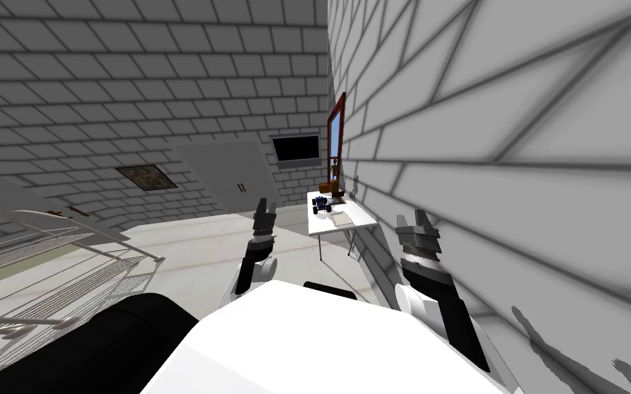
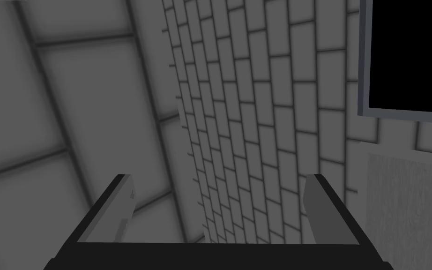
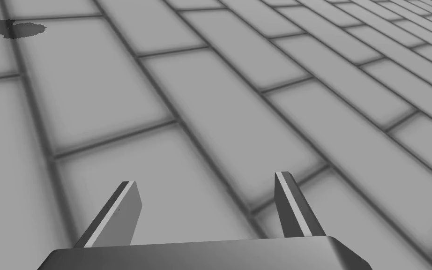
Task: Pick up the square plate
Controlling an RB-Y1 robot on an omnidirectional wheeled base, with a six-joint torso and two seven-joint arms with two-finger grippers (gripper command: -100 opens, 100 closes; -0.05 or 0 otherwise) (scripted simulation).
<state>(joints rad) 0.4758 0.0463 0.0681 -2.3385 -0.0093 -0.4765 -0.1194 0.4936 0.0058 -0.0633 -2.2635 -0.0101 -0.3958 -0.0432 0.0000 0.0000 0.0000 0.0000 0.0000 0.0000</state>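
A small white table [image 1: 362, 220] stands far ahead against the right-hand brick wall. On it lies a pale square plate [image 1: 341, 218], beside a small blue and black toy [image 1: 320, 202] and a brown object [image 1: 330, 186]. My left gripper [image 1: 266, 204] is raised left of the table, well short of it, its fingers [image 2: 125, 206] open with nothing between them. My right gripper [image 1: 416, 219] is raised close to the right wall, nearer me than the table, and its fingers [image 3: 125, 213] stand open and empty.
A wood-framed window [image 1: 335, 140] hangs on the right wall above the table. A dark screen [image 1: 296, 148] and a pale door [image 1: 228, 174] are on the far wall. A wire rack [image 1: 54, 267] stands at my left and a black rounded object [image 1: 95, 349] lies near me.
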